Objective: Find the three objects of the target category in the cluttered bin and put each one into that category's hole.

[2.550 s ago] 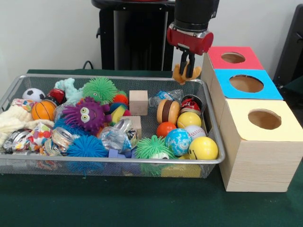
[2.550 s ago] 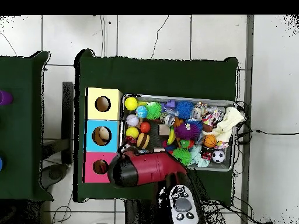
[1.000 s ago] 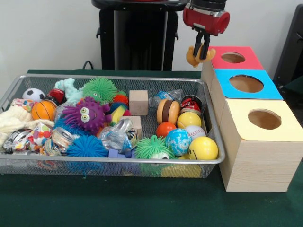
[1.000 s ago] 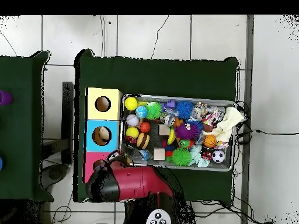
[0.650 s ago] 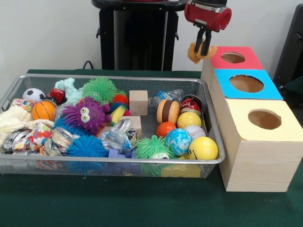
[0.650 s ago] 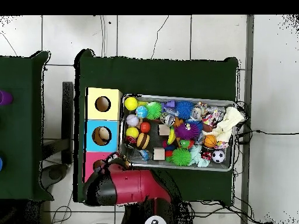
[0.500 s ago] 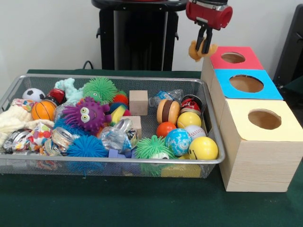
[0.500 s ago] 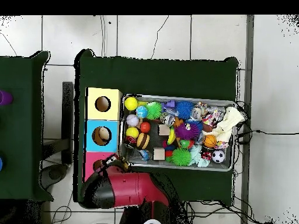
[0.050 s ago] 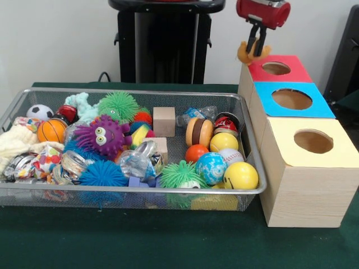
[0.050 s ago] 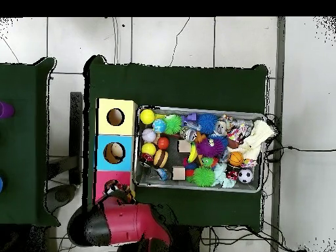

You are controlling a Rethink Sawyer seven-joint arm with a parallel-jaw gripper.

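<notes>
In the front view my gripper [image 9: 255, 51] hangs above the far-left corner of the red-topped box [image 9: 291, 70], shut on a small orange-yellow soft toy [image 9: 245, 54]. The toy dangles just left of the red box's round hole [image 9: 276, 68]. In the overhead view the red arm [image 10: 121, 225] covers most of the red box, so the toy and hole are hidden there. The wire mesh bin [image 9: 134, 191] is full of toys: a purple fuzzy monster [image 9: 103, 134], green spiky balls [image 9: 118, 105], a toy burger [image 9: 198, 131] and several balls.
Beside the bin stand a blue-topped box [image 9: 293, 99] and a yellow-topped box [image 9: 313, 141], each with a round hole. Two wooden cubes [image 9: 164, 121] lie in the bin. A black pedestal [image 9: 160, 42] rises behind. A dark side table [image 10: 20, 141] shows in the overhead view.
The gripper has carried the orange-yellow toy up out of the bin's back right corner and rightward to the red box's edge. In the overhead view the arm swung away from the bin.
</notes>
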